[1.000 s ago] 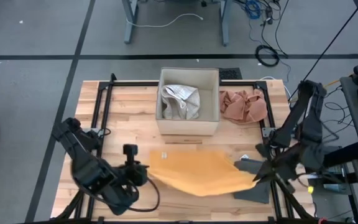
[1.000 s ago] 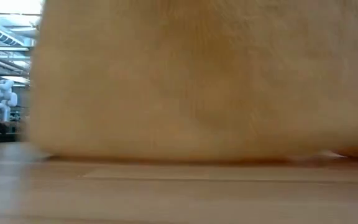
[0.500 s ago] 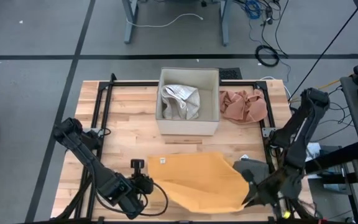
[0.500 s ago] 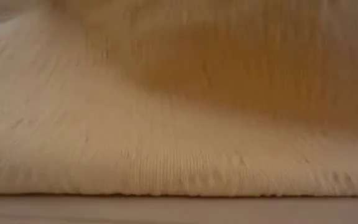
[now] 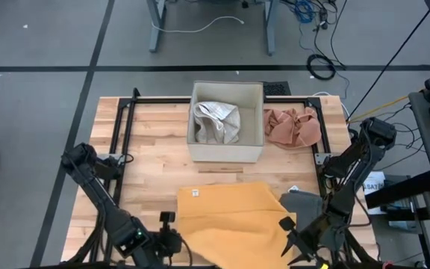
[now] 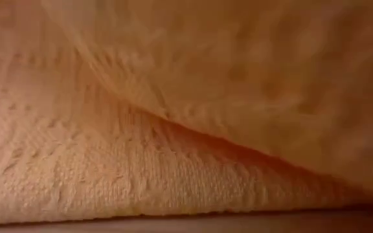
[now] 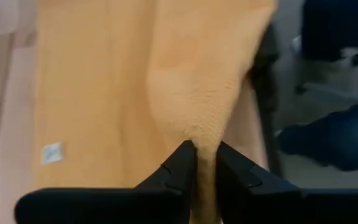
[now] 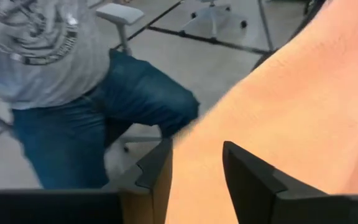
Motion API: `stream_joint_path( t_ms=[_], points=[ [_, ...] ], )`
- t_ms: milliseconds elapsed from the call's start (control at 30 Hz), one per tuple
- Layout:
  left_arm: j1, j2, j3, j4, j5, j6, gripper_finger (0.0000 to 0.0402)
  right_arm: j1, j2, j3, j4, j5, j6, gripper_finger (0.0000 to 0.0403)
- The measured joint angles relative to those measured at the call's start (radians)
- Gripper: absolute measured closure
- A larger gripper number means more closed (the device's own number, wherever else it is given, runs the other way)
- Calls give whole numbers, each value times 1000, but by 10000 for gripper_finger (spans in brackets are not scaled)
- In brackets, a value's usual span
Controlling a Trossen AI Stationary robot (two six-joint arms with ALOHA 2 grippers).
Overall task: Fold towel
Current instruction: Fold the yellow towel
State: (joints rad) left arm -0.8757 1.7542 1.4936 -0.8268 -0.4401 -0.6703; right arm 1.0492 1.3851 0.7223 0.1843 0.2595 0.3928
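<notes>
The orange towel (image 5: pixel 234 217) lies on the near middle of the wooden table, with a small white label near its far left corner. The low view shows an upper layer sloping down onto a lower layer (image 6: pixel 109 168). My left gripper (image 5: pixel 169 237) is at the towel's near left corner, shut on a raised ridge of cloth. My right gripper (image 5: pixel 288 233) is at the near right corner. Its fingers stand apart with towel (image 8: pixel 278 106) lying between them. My left gripper (image 7: pixel 205 163) pinches a narrow raised ridge of the towel (image 7: pixel 202 140) between its two fingers at the near left corner, slanting down from the near side. The cloth runs away from the fingers onto the table, slack. I cannot tell whether my right gripper (image 8: pixel 196 168) touches the cloth between its fingers.
A cardboard box (image 5: pixel 226 142) holding a pale cloth stands at the far middle, with a crumpled pink cloth (image 5: pixel 293 127) to its right. A dark grey sheet (image 5: pixel 303 202) shows beside the towel's right edge. A person in jeans (image 8: pixel 73 81) sits beyond the table's near edge.
Both grippers have gone down and toward the table's near edge, drawing the towel's held edge with them. The towel, which hung lifted between them, now lies spread over its lower layer. Its far edge with the label has stayed in place.
</notes>
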Motion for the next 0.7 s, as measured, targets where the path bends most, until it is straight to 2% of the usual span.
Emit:
stream_joint_path(
  t_ms=[200,300,433,700],
  points=[
    [-26,0,0,63,40,24,335,6,-28,0,-25,-19,38,264],
    [-26,0,0,53,45,22,334,4,-41,0,-93,53,48,267],
    [-26,5,0,42,91,-10,334,-4,-43,0,-228,160,108,268],
    [-30,5,0,-15,114,-84,334,-48,-43,0,-511,160,344,268]
  ],
)
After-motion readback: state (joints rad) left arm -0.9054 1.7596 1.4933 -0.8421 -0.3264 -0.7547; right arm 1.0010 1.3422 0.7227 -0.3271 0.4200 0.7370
